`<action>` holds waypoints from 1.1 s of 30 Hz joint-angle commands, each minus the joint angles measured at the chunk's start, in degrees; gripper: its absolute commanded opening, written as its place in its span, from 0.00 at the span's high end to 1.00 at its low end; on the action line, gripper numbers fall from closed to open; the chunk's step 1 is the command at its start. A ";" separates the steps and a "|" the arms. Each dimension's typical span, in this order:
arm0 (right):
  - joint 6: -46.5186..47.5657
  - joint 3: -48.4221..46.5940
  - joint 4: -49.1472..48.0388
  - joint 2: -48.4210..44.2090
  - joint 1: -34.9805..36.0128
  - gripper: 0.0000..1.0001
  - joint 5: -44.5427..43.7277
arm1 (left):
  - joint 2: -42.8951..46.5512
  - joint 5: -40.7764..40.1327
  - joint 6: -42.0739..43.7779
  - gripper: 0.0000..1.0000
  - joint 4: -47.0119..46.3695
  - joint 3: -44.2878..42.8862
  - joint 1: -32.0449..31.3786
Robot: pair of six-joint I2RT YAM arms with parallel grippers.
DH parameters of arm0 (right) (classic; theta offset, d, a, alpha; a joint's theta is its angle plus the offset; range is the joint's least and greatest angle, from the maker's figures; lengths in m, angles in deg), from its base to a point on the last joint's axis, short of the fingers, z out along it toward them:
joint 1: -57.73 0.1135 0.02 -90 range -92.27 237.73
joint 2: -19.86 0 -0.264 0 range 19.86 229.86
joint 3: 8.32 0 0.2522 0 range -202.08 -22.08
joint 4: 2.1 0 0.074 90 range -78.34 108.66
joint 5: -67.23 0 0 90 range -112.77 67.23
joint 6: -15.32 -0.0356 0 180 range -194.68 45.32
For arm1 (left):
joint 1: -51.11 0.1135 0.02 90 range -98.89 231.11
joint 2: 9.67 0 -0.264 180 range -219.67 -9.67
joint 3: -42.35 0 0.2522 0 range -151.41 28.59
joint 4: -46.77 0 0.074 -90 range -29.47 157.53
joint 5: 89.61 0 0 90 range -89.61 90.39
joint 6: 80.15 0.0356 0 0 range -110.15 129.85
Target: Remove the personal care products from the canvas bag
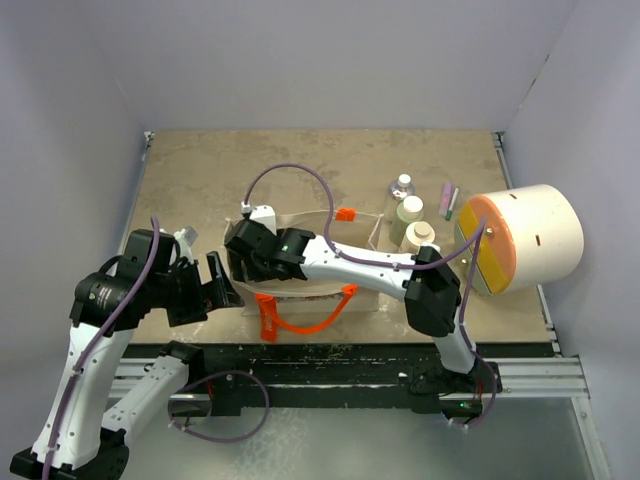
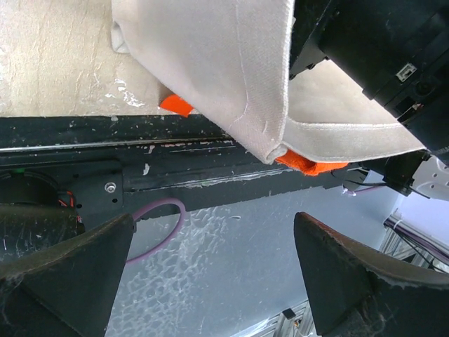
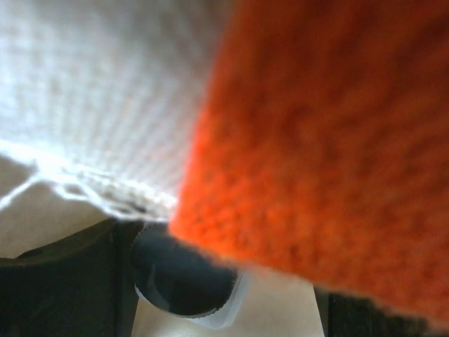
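Fingers (image 2: 63,281) of my left gripper (image 2: 214,242) stand spread wide in the two lower corners of the left wrist view. Only a pale grey surface and a loop of purple cable (image 2: 181,221) show through the gap. In the upper middle of that frame hangs a corner of the canvas bag (image 2: 231,77), apart from both fingers.

From the top camera the bag sits at the centre of the table (image 1: 200,180), its orange handle (image 1: 268,318) spilling toward the lower edge. My left gripper sits just beside the bag's lower left corner. My right gripper (image 1: 242,255) reaches down into the bag's left end.

Its wrist view is blurred: pale canvas fills the upper left, orange strap the right, and at the bottom centre lies a bottle with a dark grey cap (image 3: 182,277). The right fingers show as dark shapes at lower left and lower right, standing apart. The cap lies close to the lower-left one with a gap on its other side, so it is not pinched.

Right of the bag, out on the table, stand a clear bottle (image 1: 403,186), a beige-green bottle (image 1: 408,212) and a second beige-green bottle (image 1: 420,238), near the big cream cylinder (image 1: 525,240).
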 commanded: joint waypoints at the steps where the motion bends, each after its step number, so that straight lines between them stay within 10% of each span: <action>1: -4.10 -1.05 6.28 -0.50 0.35 0.20 -3.93 | 0.62 -0.44 -1.37 0.01 -0.14 -0.43 -0.16; 16: 1.59 1.87 1.14 -6.19 -0.87 0.63 -5.00 | 1.70 0.31 -1.40 0.00 -1.38 0.62 -0.22; 21: 2.04 0.99 0.48 -8.70 -1.17 1.00 -5.88 | 1.89 -0.45 -1.38 0.01 -2.52 0.35 -0.15; 33: 1.70 4.84 0.48 -19.97 -2.03 1.00 -4.42 | -0.61 -0.47 0.51 0.00 -5.02 -1.11 -0.22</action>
